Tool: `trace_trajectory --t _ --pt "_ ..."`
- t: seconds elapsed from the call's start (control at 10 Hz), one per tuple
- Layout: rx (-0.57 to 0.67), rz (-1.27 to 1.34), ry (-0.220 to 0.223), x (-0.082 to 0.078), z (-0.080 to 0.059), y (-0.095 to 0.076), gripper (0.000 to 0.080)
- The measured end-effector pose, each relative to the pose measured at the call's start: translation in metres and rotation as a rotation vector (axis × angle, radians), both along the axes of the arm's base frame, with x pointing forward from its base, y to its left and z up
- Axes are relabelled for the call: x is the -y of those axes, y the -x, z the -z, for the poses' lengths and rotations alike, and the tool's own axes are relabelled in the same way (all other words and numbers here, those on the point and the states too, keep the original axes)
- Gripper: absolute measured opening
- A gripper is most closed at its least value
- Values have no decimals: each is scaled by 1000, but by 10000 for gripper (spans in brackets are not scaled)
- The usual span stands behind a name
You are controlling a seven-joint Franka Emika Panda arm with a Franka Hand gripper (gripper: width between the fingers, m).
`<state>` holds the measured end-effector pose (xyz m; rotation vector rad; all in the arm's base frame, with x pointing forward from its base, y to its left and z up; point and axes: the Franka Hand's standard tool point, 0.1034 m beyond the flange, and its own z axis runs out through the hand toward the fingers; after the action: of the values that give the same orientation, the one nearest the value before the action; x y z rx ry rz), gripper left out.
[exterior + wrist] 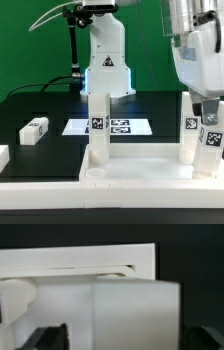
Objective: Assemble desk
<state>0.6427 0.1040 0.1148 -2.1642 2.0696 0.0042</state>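
Note:
The white desk top (130,172) lies upside down at the front of the table. Three tagged legs stand in it: one (98,125) toward the exterior view's left and two (190,135) (213,140) at its right, the rightmost one leaning to the right. My gripper (208,106) hangs over the rightmost leg. In the wrist view that leg (135,314) fills the space between my dark fingers (52,338), with the desk top (60,258) behind it. My gripper (125,336) is open: there is a gap between one finger and the leg, while the other finger sits at the leg's edge.
A loose tagged leg (35,128) lies on the black table at the exterior view's left, and another white part (3,156) shows at the left edge. The marker board (108,126) lies behind the desk top. The robot's base (105,60) stands at the back.

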Motion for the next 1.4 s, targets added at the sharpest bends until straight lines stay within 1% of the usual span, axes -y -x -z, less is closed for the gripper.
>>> trace_trajectory --t 0.1,0.2,0.3,0.5,0.6,0.7,0.8,0.9,1.0,1.1,1.2,1.3,1.4 --pt "11 -154 31 -7 0 -1 618" --pt "18 -254 41 -15 0 0 640" --pt "27 -320 46 -18 0 1 640" --pt "38 -440 59 -16 1 0 648" --pt "27 -585 95 -16 1 3 649" --pt "-6 -805 153 -18 1 4 649" --pt "4 -997 162 -13 -1 -1 649" --pt "21 -1168 171 3 -4 -7 649" --pt "16 -1092 167 -1 -2 -5 649" --pt "15 -1086 166 -3 -2 -5 649" --pt "15 -1074 165 -1 -2 -5 547" --pt "10 -1005 161 -2 -2 -5 398" --pt "5 -932 156 -2 -2 -5 398"
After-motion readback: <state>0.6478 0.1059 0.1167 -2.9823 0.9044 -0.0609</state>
